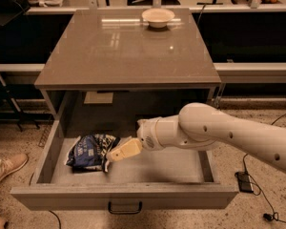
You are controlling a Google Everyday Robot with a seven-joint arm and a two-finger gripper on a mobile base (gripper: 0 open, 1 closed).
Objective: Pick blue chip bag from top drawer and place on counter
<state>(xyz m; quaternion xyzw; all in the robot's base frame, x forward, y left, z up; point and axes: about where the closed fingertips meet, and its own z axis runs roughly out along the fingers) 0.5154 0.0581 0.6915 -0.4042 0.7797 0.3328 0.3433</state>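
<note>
The top drawer (124, 197) is pulled wide open below the counter (128, 46). The blue chip bag (88, 151) lies crumpled on the drawer floor at the left. My gripper (115, 153) reaches down into the drawer from the right on the white arm. Its tan fingers (125, 150) point left and touch the bag's right edge. The bag rests on the drawer floor.
A white bowl (158, 17) stands at the far edge of the counter. A white card (98, 98) lies at the back of the drawer cavity. A person's shoe (5, 167) is on the floor at the left. A black box with cable (243, 182) lies on the floor at the right.
</note>
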